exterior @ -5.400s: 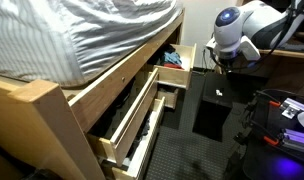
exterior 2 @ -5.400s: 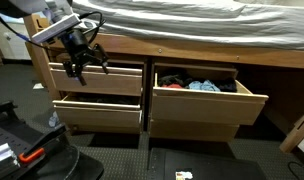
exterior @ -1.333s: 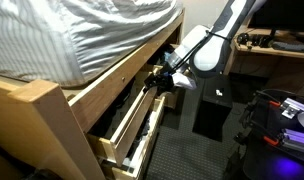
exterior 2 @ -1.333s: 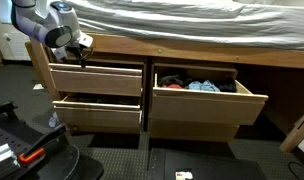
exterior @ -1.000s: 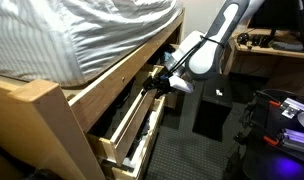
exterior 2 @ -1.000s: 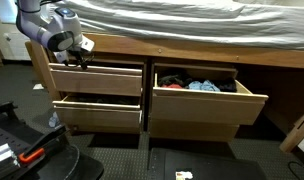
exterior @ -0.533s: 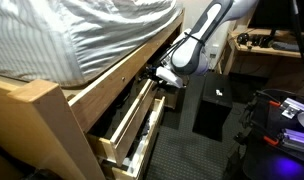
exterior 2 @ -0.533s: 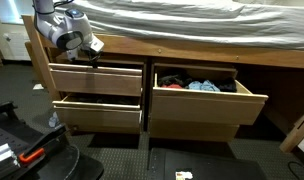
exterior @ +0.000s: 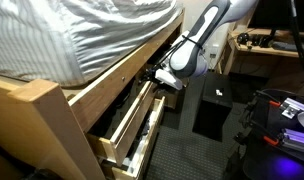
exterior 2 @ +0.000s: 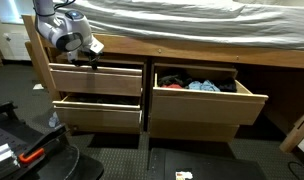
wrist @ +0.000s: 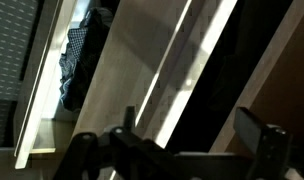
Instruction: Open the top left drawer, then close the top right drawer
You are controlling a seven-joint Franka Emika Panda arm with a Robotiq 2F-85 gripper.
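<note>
Bed (exterior 2: 212, 47): pine frame, striped bedding on top, four drawers beneath.

Top left drawer (exterior 2: 97, 80): long, plain front, only a little way out of the frame. It sits well short of the lower left drawer (exterior 2: 97, 113), which stands further out below it. I judge the opening is barely begun.

Top right drawer (exterior 2: 197, 108): pulled well out, with blue and mixed clothes (exterior 2: 197, 84) heaped inside. It has yet to be closed, and I am well apart from it.

My arm (exterior: 197, 45) reaches down under the bed rail so the jaws sit at the top edge of the top left drawer's front. There is no handle, so that lip is the only purchase. In the wrist view the fingers (wrist: 260, 142) stand apart with pale board between them, clamped on nothing.

Contents past the board: dark patterned clothing (wrist: 77, 55).
</note>
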